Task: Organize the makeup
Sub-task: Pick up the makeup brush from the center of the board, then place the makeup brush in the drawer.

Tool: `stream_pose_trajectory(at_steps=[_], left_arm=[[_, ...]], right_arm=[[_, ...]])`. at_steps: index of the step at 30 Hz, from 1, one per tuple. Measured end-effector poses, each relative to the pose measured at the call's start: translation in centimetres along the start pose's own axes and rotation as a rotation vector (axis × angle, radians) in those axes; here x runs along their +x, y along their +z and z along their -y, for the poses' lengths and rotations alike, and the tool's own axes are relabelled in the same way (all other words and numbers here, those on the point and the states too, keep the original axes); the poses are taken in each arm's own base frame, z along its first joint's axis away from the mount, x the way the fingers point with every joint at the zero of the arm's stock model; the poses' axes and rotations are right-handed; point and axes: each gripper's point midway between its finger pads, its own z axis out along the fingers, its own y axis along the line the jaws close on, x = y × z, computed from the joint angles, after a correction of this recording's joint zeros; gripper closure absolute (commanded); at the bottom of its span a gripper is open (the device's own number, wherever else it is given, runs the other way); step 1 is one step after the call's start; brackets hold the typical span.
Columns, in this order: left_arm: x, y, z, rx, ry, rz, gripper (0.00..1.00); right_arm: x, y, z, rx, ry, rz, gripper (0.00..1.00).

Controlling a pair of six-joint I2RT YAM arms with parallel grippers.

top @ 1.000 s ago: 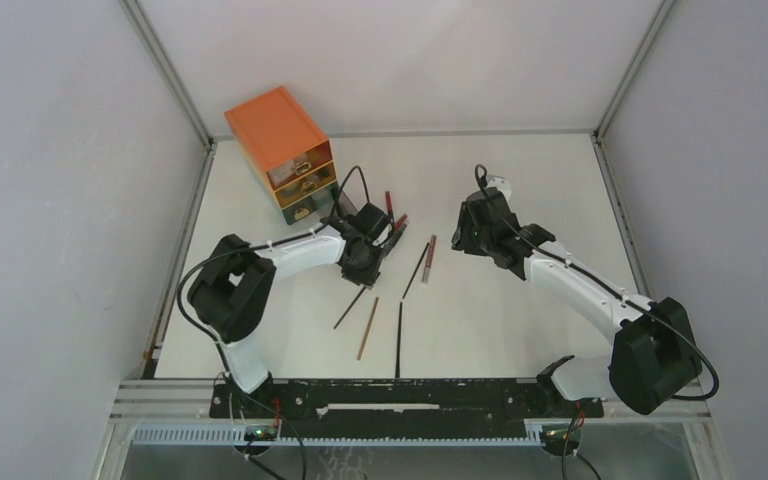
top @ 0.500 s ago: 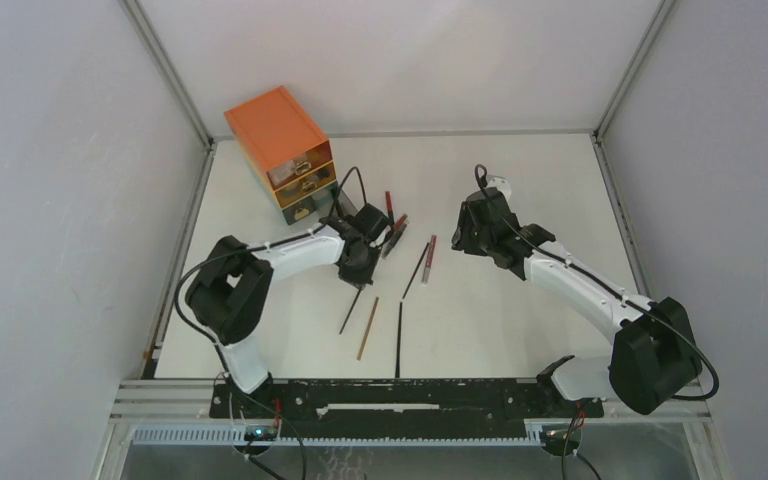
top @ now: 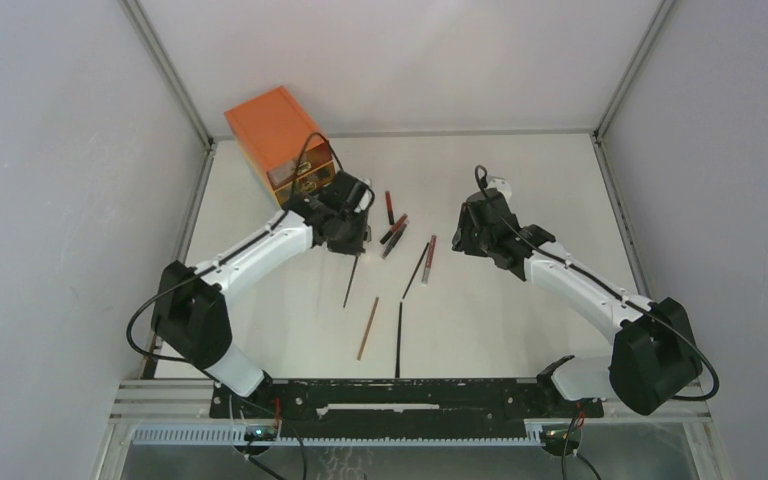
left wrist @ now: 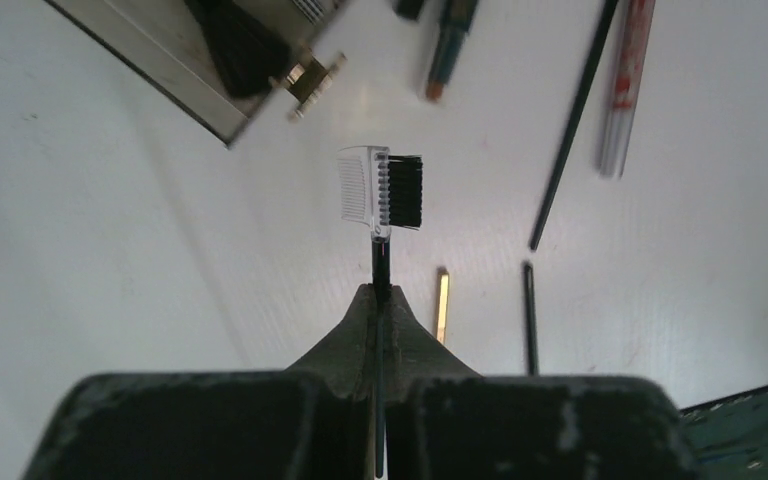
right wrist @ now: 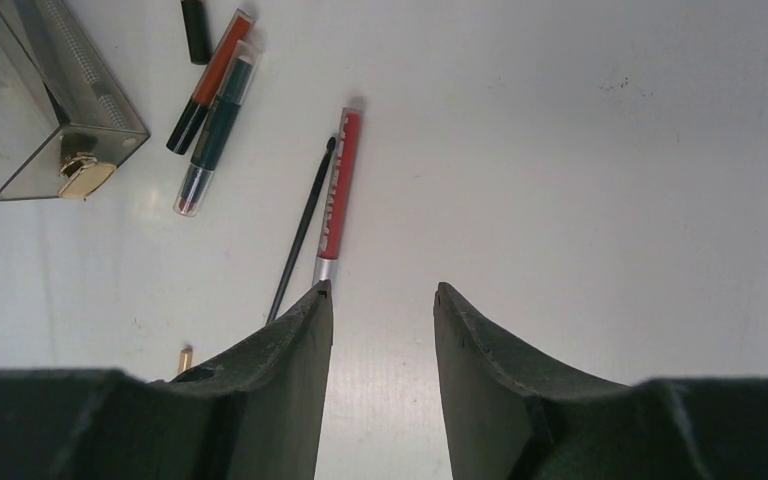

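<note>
Left arm: stretched forward from its base, with the wrist brought close to the front of the orange drawer box [top: 278,135].
Left gripper [left wrist: 378,300]: the fingers are pressed together on the thin black handle of a brow brush [left wrist: 381,190].
Brow brush: held below the fingertips with its clear comb and black bristles at the far end; contact with the table [top: 520,180] cannot be told.
Right arm: bent at the elbow and reached inward over mid-table.
Right gripper [right wrist: 380,295]: the fingers are held apart, with nothing between them.
Loose makeup: a red pencil [right wrist: 337,190] and a thin black stick [right wrist: 300,235] are seen lying side by side on the table just ahead of the right fingertips; a wooden pencil [top: 368,327] is seen nearer the bases.
</note>
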Motion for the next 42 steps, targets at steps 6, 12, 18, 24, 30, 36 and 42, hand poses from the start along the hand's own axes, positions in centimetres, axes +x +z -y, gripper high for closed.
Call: stream_pose_trajectory(at_steps=[6, 12, 18, 24, 30, 36, 42], left_arm=[[-6.3, -0.7, -3.9, -0.045, -0.274, 0.128, 1.00], [-9.7, 0.8, -7.7, -0.084, -0.524, 0.197, 1.00], [-10.8, 4.5, -9.8, -0.080, -0.675, 0.161, 1.00], [-12.2, 5.3, -9.0, -0.027, -0.716, 0.163, 1.00], [-13.0, 5.3, -8.6, 0.016, -0.747, 0.175, 1.00], [-13.0, 5.5, -8.4, 0.040, -0.805, 0.206, 1.00], [-10.9, 6.1, -9.2, 0.003, -0.862, 0.192, 1.00]], right_arm=[[-0.3, -0.5, 0.1, -0.002, 0.004, 0.017, 0.51], [-0.3, -1.1, 0.4, 0.002, 0.008, 0.031, 0.51], [0.3, -1.3, 1.0, 0.011, 0.014, 0.023, 0.51], [0.2, -1.7, 1.1, 0.012, 0.022, 0.029, 0.50], [0.7, -1.8, 1.3, 0.017, 0.027, 0.021, 0.50], [0.9, -1.7, 1.5, 0.021, 0.030, 0.015, 0.50], [0.9, -1.7, 1.4, 0.021, 0.035, 0.015, 0.50]])
